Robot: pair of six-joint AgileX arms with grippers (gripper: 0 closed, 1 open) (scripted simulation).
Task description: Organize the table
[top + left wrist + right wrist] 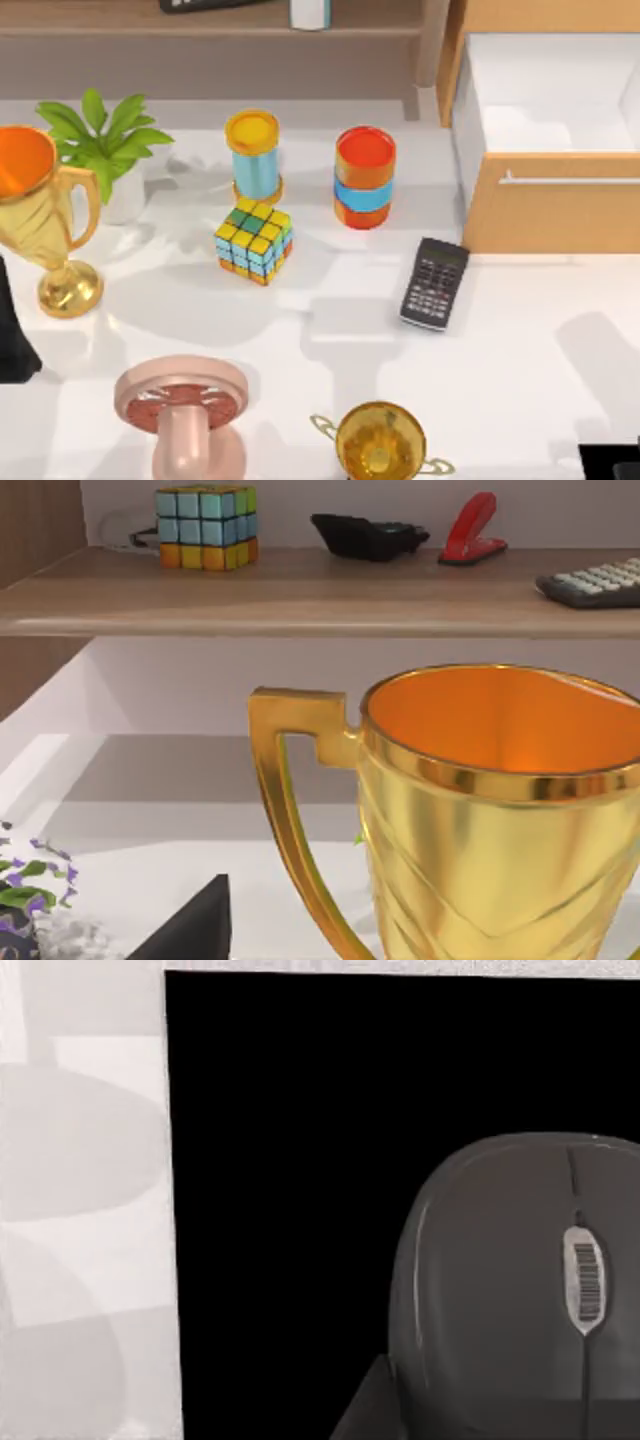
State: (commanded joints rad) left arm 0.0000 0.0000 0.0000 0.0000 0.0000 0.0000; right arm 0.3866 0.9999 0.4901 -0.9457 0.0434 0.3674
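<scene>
The white table (330, 340) holds scattered things. A tall gold trophy (40, 225) with an orange inside stands at the far left, and its cup and handle loom close in the left wrist view (480, 810). My left arm (12, 340) is at the left edge just in front of it, and a dark tip of my left gripper (195, 920) shows beside the trophy. Mid-table sit a Rubik's cube (253, 240) and a black calculator (435, 283). My right gripper (368, 1410) hangs over a grey mouse (520, 1280) on a black pad (290, 1110).
A potted plant (105, 150), a yellow-and-blue can (254, 155) and a red-and-blue can (365, 177) stand toward the back. At the front are a pink spool-shaped stand (182, 405) and a gold cup (380, 440). An open light-wood drawer (545, 200) is back right, left of it the brown shelf (300, 590).
</scene>
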